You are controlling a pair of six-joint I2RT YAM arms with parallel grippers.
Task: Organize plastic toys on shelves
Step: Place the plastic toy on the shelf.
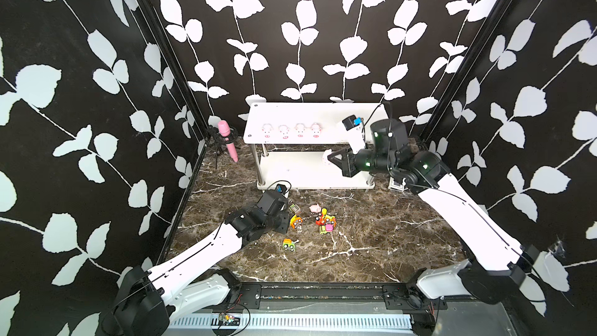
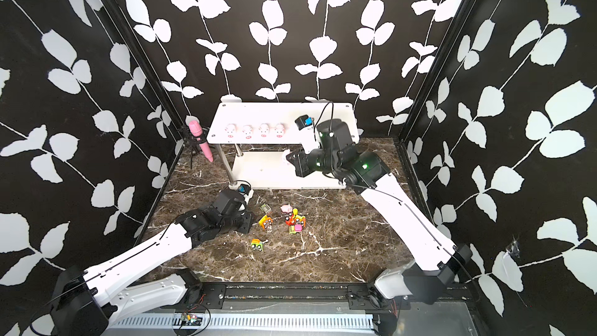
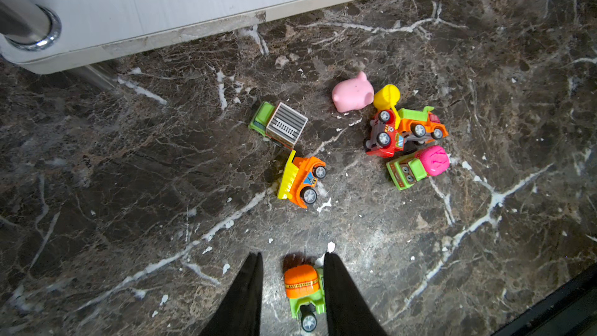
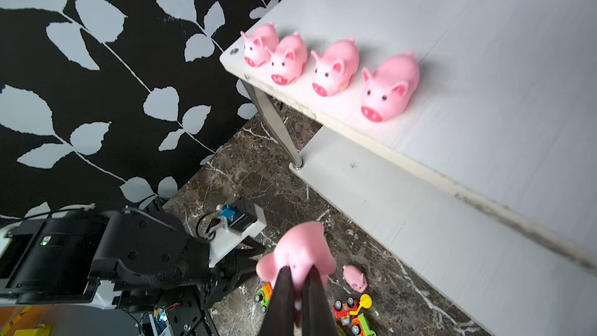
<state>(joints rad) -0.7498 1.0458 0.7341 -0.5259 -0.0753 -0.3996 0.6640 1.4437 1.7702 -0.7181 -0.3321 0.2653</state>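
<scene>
Right gripper [image 4: 298, 269] jaws are pinching a pink pig [image 4: 300, 247] beside the shelves [image 4: 484, 59], and left gripper [image 3: 292, 255] jaws are standing parted with a mixer truck [image 3: 302, 282] showing between them.

Shelves [image 1: 310, 114]: two white boards on metal posts [image 4: 277, 124], at the far edge of the desk [image 1: 371, 237]. Four pink pigs [image 1: 283, 131] stand in a row along the front edge of the top board [image 4: 484, 43], snouts forward. A fifth pig [image 4: 300, 250] is clamped in the right tool [image 4: 298, 269]. A sixth pig [image 3: 352, 92] and six vehicles [image 3: 300, 177] lie scattered on the desk before the shelves, several tipped over.
</scene>
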